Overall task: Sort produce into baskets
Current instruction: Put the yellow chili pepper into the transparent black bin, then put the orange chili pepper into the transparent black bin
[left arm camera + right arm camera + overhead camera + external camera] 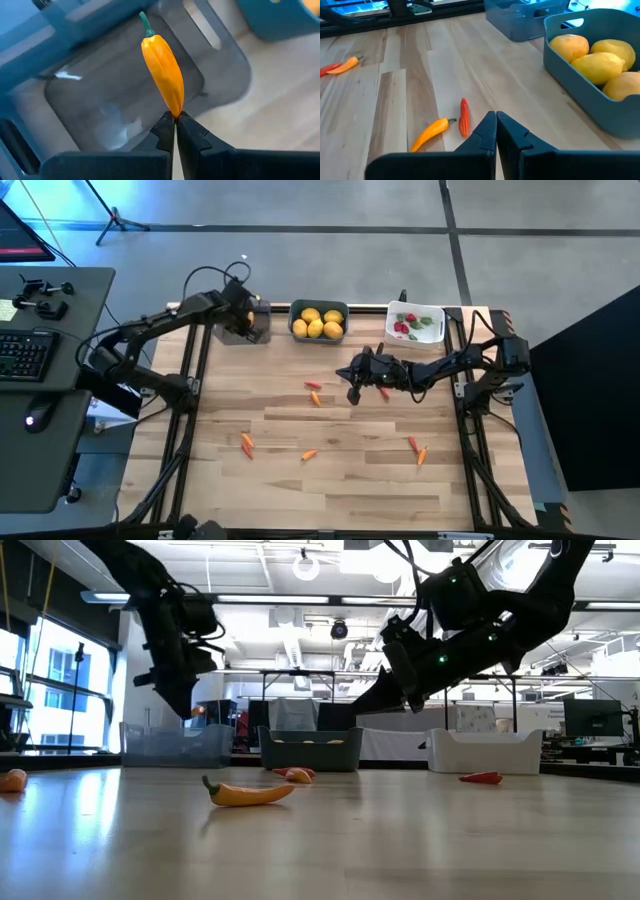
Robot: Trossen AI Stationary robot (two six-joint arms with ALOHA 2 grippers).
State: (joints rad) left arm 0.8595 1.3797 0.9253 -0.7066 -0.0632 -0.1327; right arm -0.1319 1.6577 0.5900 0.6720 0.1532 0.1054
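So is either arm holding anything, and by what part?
The left gripper pinches an orange pepper by its pointed tip, above the clear-grey bin. The right gripper is shut and holds nothing.

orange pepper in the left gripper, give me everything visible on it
The orange pepper is a small, smooth, glossy toy piece, plastic by the look, with faint lengthwise ridges, tapering to a point, and a short green stem at the blunt end. The left gripper is shut on its pointed tip alone, so the body sticks out past the fingers, stem end farthest away. It hangs over the clear-grey bin, at the table's far left in the high view, touching neither the bin nor any other produce. The bin below it looks empty.
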